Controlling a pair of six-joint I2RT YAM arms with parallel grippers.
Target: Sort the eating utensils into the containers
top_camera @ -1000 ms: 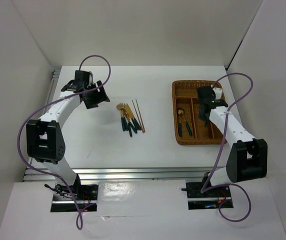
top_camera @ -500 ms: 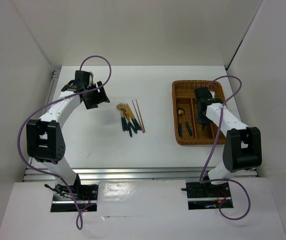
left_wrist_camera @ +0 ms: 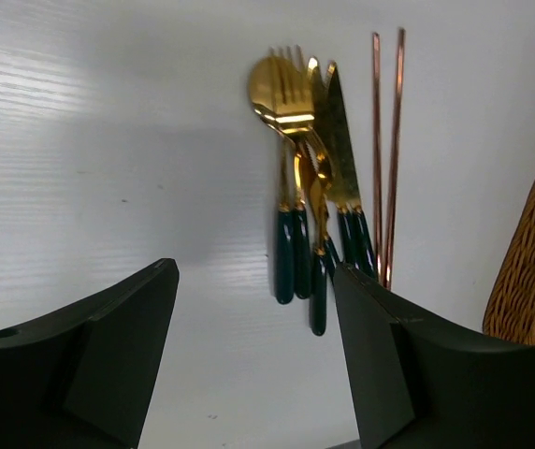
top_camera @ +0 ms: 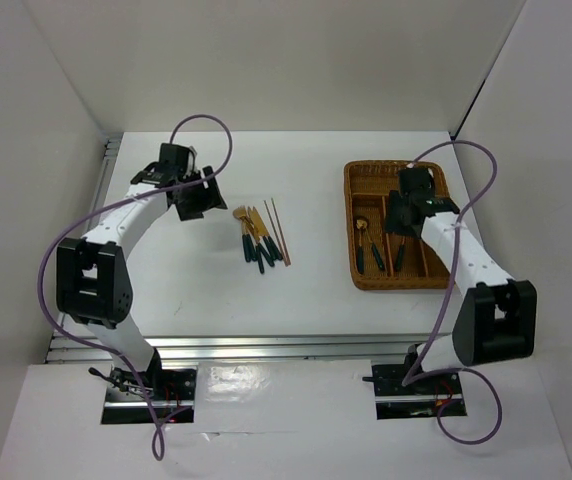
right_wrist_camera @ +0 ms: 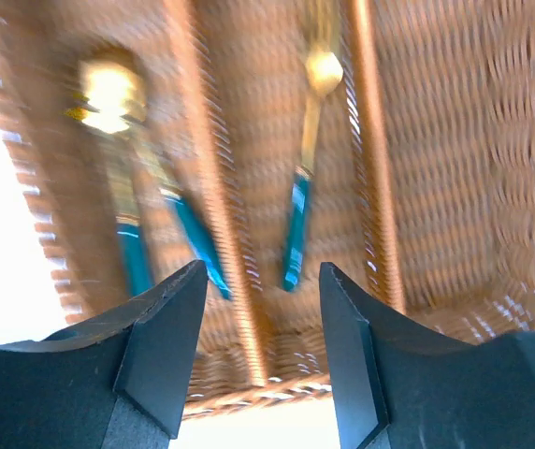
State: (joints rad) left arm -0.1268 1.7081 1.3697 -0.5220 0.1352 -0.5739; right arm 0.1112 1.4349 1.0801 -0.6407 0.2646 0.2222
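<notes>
Over the rectangular brown woven wicker tray, the right fingers stand apart with nothing between them. Below them, in the second long compartment from the tray's left side, lies one slim gold-headed piece with a dark green handle, too blurred to name. The leftmost compartment holds a gold-headed spoon and another green-handled piece close beside it. Farther left, the left fingers are likewise apart and empty, hovering above the white surface to the left of a small heap of cutlery with gold spoon, fork and knife heads on dark green handles. Two thin brown chopsticks lie parallel just beside the heap, on its tray side.
</notes>
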